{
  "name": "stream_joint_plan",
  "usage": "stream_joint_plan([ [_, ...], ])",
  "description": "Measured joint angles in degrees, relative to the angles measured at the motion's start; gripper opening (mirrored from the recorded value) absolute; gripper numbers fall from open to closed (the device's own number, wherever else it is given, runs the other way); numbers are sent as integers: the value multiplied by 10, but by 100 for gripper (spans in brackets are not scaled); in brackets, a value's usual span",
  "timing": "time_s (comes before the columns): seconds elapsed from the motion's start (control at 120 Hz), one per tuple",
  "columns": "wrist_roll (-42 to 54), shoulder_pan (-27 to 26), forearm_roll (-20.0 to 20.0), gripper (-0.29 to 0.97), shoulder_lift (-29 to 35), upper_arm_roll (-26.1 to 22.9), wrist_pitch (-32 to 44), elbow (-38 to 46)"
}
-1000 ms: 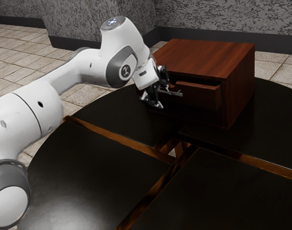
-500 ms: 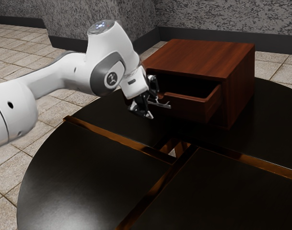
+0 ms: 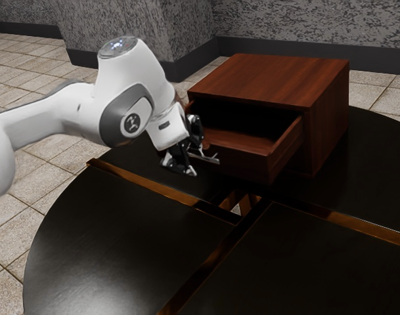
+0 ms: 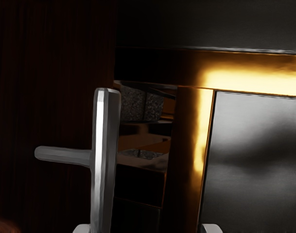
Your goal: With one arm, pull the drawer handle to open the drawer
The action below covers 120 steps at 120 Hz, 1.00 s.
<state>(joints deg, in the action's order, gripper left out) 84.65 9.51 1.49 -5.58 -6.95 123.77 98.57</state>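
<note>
Since half a second ago the white arm has drawn back toward the exterior view's left, and the dark red wooden drawer (image 3: 252, 146) has come farther out of the reddish-brown wooden cabinet (image 3: 278, 79) on the round black table (image 3: 154, 262). The black two-finger gripper (image 3: 188, 162) points down at the silver metal bar handle (image 3: 211, 157) on the drawer's front. From the wrist, that handle (image 4: 105, 160) stands between parted fingers, one fingertip (image 4: 84, 228) just beside it on the drawer-front side and the other apart, so the pincer is unclamped.
</note>
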Motion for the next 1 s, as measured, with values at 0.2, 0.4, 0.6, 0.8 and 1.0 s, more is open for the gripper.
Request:
stream_joint_plan([
  [0.2,-9,0,-1,21,29,0,14,37],
  [0.4,-16,3,0,18,43,-3,26,58],
  [0.6,-21,-1,-1,6,65,-1,31,60],
  [0.8,-24,-1,-4,17,114,0,27,59],
  [1.0,-78,-1,9,48,151,16,-73,-23],
])
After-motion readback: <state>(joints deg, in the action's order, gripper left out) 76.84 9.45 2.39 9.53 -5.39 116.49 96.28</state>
